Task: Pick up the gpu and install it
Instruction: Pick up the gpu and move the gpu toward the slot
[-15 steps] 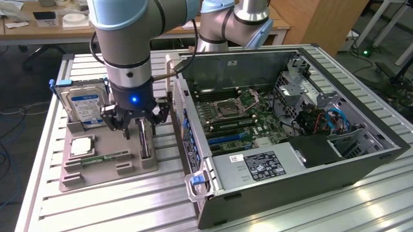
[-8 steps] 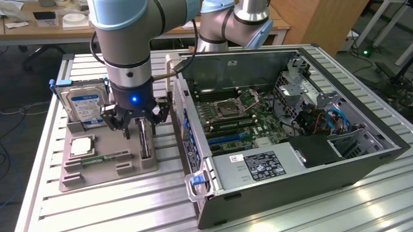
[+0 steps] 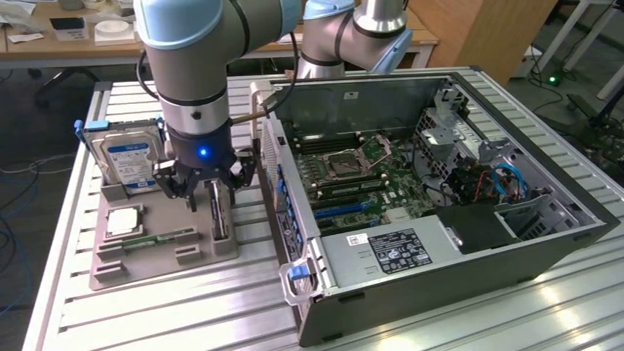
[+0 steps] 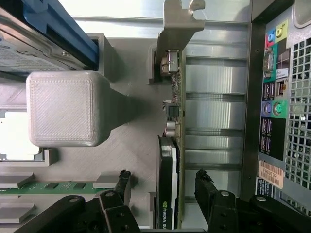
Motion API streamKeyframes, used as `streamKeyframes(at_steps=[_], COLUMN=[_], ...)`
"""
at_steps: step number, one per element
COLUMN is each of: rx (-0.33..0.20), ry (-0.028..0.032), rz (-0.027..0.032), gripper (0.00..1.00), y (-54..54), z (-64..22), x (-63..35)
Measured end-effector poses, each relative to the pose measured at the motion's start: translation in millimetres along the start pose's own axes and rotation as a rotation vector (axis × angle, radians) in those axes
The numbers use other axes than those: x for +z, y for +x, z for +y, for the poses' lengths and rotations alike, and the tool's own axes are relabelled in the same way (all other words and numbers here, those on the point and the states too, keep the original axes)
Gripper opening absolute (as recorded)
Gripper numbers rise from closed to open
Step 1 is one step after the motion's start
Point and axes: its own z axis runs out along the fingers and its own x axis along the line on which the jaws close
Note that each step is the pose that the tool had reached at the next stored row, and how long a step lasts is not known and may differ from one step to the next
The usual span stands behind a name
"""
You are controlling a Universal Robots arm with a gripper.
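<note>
The gpu (image 3: 219, 213) stands on edge in a slot of the grey holder tray (image 3: 210, 254), beside the open computer case (image 3: 546, 241). In the wrist view the gpu (image 4: 173, 124) is edge-on, with its black cooler face, thin green board and silver end bracket (image 4: 178, 22). My gripper (image 3: 207, 189) hangs right over it, open. Its two black fingers (image 4: 121, 182) stand one on each side of the card, with a gap to each face. My gripper (image 4: 163, 175) holds nothing.
On the same tray are a silver hard drive with a blue label (image 3: 127, 157), a square chip (image 3: 124, 220) and a narrow green memory stick (image 3: 156, 239). A grey tray post (image 4: 60, 109) rises beside the card. The case's rear port panel (image 4: 273, 97) is close by.
</note>
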Motion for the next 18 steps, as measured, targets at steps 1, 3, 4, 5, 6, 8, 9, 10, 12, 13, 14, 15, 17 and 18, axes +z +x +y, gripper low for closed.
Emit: streamKeyframes(at_steps=[1,3,4,5,6,8,9,10,12,13,14,15,17,18], rx=[0.000,0.000,0.000,0.000,0.000,0.000,0.000,0.000,0.000,0.000,0.000,0.000,0.000,0.000], ry=[0.0001,0.0001,-0.0001,-0.0001,-0.0001,-0.0001,-0.0003,-0.0002,-0.0001,-0.0001,0.0000,0.0001,0.0001,0.0000], rz=[0.0002,0.0001,-0.0001,-0.0001,-0.0001,-0.0002,-0.0003,-0.0002,-0.0001,-0.0001,0.0000,0.0000,0.0000,0.0000], gripper=[0.65,0.65,0.65,0.65,0.65,0.65,0.65,0.65,0.65,0.65,0.65,0.65,0.65,0.65], y=[0.0,0.0,0.0,0.0,0.0,-0.1,-0.1,-0.1,-0.1,-0.1,-0.1,-0.1,-0.1,-0.1], z=[0.0,0.0,0.0,0.0,0.0,0.1,0.5,0.9,1.4,1.5,1.5,1.5,1.6,1.6], x=[0.1,0.1,0.3,0.3,0.3,0.3,0.4,0.4,0.5,0.5,0.5,0.6,0.7,0.9])
